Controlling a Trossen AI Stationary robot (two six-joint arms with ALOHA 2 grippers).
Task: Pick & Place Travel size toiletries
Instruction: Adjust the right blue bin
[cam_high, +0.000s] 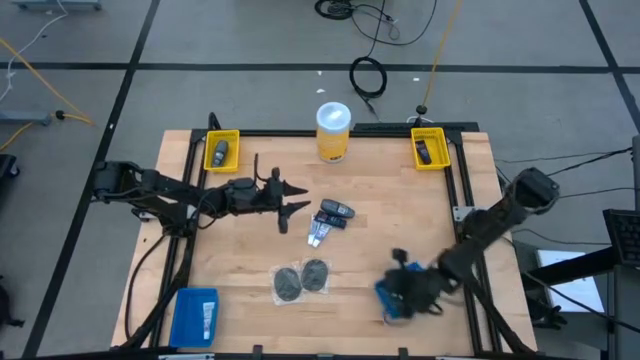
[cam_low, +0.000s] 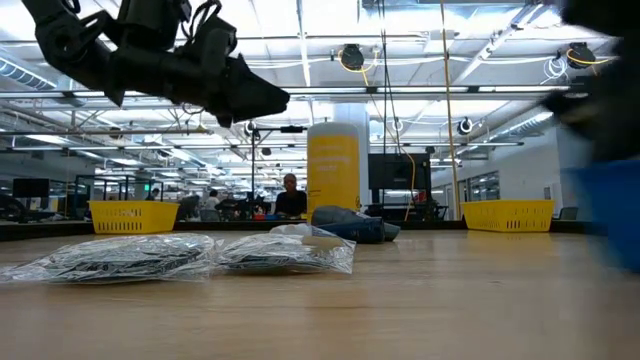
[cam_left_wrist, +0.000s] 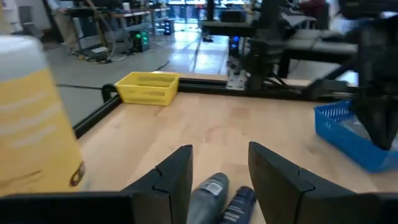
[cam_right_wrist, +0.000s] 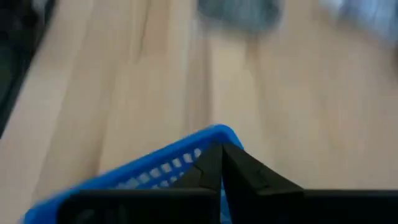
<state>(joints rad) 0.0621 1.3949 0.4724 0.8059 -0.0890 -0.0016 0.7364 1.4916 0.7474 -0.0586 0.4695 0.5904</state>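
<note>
Two bagged mesh discs (cam_low: 190, 255), seemingly.

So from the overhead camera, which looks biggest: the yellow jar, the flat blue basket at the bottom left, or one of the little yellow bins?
1. Blue basket, largest.
2. Yellow jar.
3. Yellow bins: smallest, and the two look alike.

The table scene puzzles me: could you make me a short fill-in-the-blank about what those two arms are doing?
1. The right pincer is shut on the rim of a ___ basket.
2. The left pincer hangs with its fingers ___ beside the dark tubes.
3. The tall jar with the white lid is ___ in colour.
Missing words: blue; apart; yellow.
</note>
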